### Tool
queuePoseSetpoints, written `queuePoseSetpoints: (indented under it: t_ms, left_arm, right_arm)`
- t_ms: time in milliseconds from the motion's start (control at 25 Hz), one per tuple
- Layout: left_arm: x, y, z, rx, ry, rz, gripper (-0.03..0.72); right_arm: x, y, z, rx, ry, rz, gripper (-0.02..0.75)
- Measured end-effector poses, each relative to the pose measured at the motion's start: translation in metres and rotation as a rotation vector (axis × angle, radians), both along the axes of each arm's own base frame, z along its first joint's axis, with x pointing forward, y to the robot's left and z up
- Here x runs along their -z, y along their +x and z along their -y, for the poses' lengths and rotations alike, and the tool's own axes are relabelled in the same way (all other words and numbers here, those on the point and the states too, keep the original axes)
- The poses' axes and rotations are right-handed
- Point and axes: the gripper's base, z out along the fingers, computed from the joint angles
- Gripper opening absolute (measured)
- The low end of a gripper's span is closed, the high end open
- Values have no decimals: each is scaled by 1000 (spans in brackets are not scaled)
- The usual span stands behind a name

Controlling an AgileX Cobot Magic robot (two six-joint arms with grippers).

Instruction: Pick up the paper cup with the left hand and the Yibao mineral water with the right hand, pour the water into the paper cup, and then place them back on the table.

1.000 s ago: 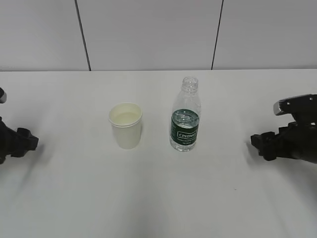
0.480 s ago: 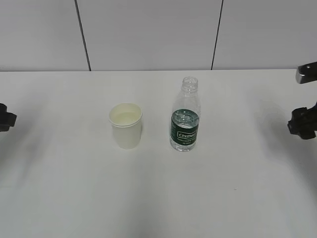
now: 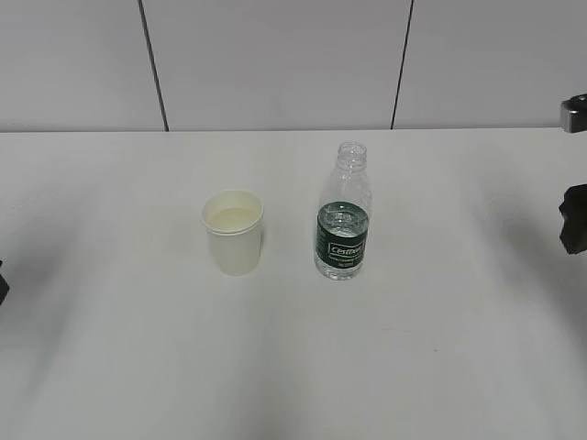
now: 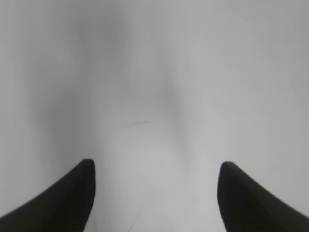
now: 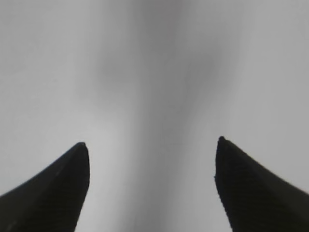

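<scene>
The paper cup (image 3: 233, 231) stands upright on the white table (image 3: 138, 348), left of centre, with liquid inside. Just to its right stands the Yibao mineral water (image 3: 344, 215), uncapped, its green label facing me, partly filled. Neither is touched. Only a sliver of the left hand (image 3: 3, 282) shows at the left edge of the exterior view, and the right hand (image 3: 575, 215) peeks in at the right edge. In the wrist views the left gripper (image 4: 157, 166) and the right gripper (image 5: 150, 147) both stand open over bare table, nothing between their fingers.
A pale panelled wall (image 3: 275, 64) with two dark seams runs behind the table's far edge. Soft shadows lie on the tabletop near both side edges.
Both arms have drawn back outward, left arm toward the left edge, right arm toward the right edge, and are nearly out of the exterior view. Cup and bottle have not moved.
</scene>
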Motion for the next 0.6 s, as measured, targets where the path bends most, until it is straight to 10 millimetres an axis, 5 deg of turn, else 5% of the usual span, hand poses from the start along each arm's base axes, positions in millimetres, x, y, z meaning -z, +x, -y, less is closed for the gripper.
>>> queuePoseSetpoints:
  t_ms: [600]
  left_arm:
    - [-77,-71,5,13,-133,322,521]
  right_arm:
    - [-59,-46,-14,-80,106,45,594]
